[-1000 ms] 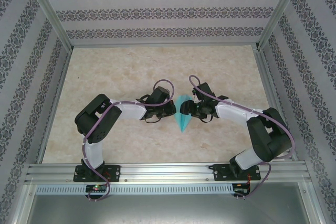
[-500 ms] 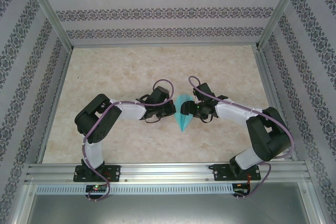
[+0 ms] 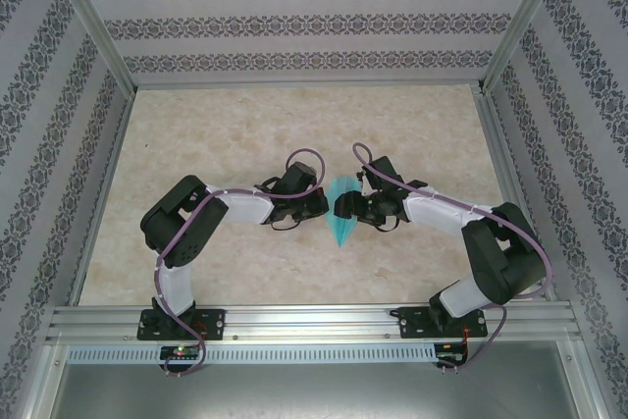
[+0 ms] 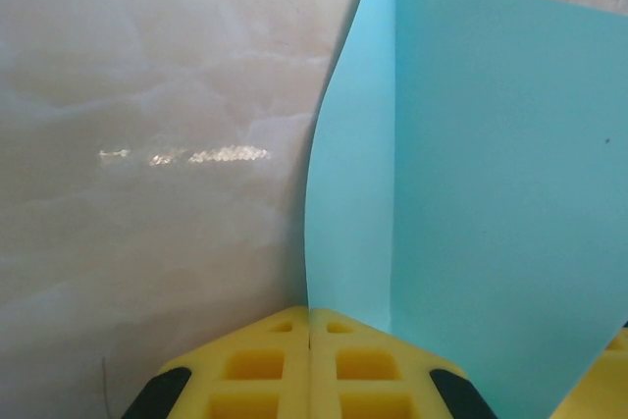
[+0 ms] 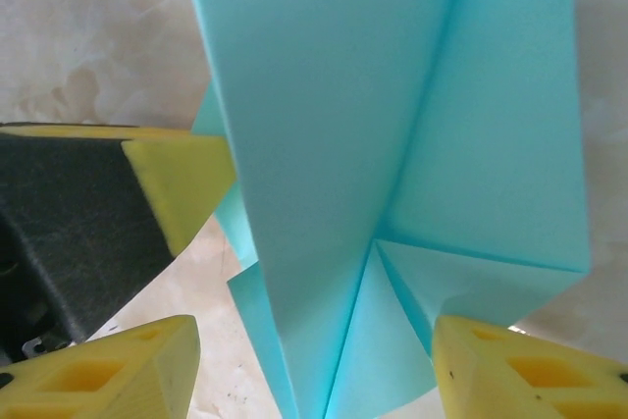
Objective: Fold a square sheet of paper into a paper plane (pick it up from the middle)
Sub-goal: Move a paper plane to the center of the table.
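Overhead, paper plane (image 3: 340, 218) between arms; wrists (closer): left end effector (image 4: 310, 331) pinches it, right end effector (image 5: 312, 345) spread.

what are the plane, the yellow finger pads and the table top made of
The paper plane: thin matte turquoise paper, holding sharp creases. The finger pads: yellow, matte, moulded with square pockets, probably soft rubber or foam. The table top: glossy marble-patterned surface, showing a glare streak; stone or laminate, cannot tell.

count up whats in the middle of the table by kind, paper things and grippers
turquoise paper plane: 1
yellow-padded grippers: 2, the left gripper and the right gripper
total: 3
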Action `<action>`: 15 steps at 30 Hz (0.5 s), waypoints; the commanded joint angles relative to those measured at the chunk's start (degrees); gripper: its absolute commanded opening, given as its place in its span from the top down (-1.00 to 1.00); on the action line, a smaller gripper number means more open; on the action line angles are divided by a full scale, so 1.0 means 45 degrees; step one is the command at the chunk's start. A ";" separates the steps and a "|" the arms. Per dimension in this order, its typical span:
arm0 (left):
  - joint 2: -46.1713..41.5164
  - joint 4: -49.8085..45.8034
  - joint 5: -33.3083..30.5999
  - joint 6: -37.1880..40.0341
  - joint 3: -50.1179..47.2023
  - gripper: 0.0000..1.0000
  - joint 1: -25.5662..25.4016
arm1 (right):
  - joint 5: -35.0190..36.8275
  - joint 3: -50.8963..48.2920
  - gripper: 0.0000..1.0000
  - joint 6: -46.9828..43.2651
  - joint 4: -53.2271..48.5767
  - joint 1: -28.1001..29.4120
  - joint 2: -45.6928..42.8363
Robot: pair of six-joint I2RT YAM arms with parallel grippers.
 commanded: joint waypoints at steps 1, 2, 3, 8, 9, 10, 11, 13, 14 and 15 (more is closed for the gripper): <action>0.0187 0.0145 0.0028 -0.0152 0.0029 1.00 0.0124 | -0.0756 -0.0243 -0.28 0.0302 0.0549 0.0122 -0.0440; 0.0204 0.0174 0.0036 -0.0165 0.0032 1.00 0.0117 | -0.0858 -0.0271 -0.28 0.0382 0.0652 0.0124 -0.0468; 0.0196 0.0204 0.0065 -0.0174 0.0038 1.00 0.0124 | -0.0904 -0.0300 -0.28 0.0520 0.0703 0.0119 -0.0498; 0.0236 0.0262 0.0108 -0.0231 0.0020 1.00 0.0124 | -0.1140 -0.0552 -0.25 0.1336 0.1294 0.0148 -0.0500; 0.0250 0.0262 0.0097 -0.0251 0.0019 1.00 0.0124 | -0.1067 -0.0581 -0.22 0.1516 0.1325 0.0181 -0.0508; 0.0241 0.0290 0.0098 -0.0252 0.0023 1.00 0.0124 | -0.0984 -0.0622 -0.21 0.1672 0.1324 0.0216 -0.0512; 0.0238 0.0292 0.0122 -0.0252 0.0017 1.00 0.0132 | -0.0898 -0.0690 -0.20 0.1847 0.1420 0.0272 -0.0538; 0.0264 0.0301 0.0117 -0.0258 -0.0005 1.00 0.0121 | -0.0744 -0.0789 -0.17 0.2104 0.1450 0.0390 -0.0584; 0.0272 0.0335 0.0139 -0.0276 -0.0023 1.00 0.0124 | -0.0658 -0.0837 -0.17 0.2154 0.1519 0.0475 -0.0604; 0.0259 0.0374 0.0154 -0.0310 -0.0025 1.00 0.0124 | -0.0538 -0.0840 -0.15 0.2192 0.1502 0.0550 -0.0586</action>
